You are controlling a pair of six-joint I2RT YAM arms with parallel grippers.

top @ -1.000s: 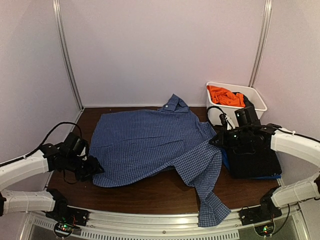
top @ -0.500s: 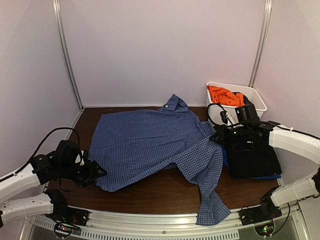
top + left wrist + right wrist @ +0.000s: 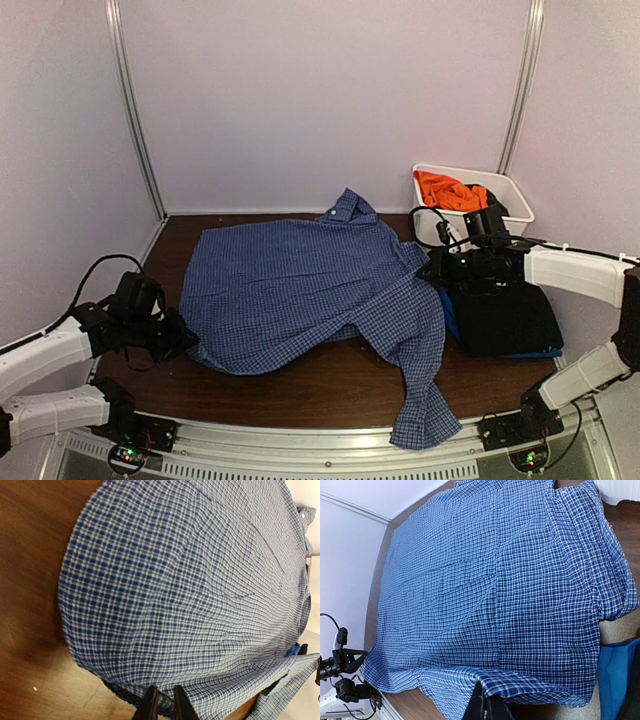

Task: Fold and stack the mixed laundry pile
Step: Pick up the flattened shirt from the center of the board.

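Blue checked shirt (image 3: 300, 290) lies spread flat mid table (image 3: 330, 385), one sleeve trailing twd near edge, w/ L gripper (image 3: 193, 345) pinching its near-left hem corner & R gripper (image 3: 433, 272) pressed shut on its right edge, black piece (image 3: 505, 320) just beside, orange T-shirt (image 3: 450, 190) in white tub (image 3: 517, 207) back right.

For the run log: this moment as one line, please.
stage: checked shirt spread flat | left claw: shut on its near-left hem | right claw: shut on its right edge | tub: orange garment inside

Pale walls (image 3: 320, 100), dk brown tbl (image 3: 300, 385)
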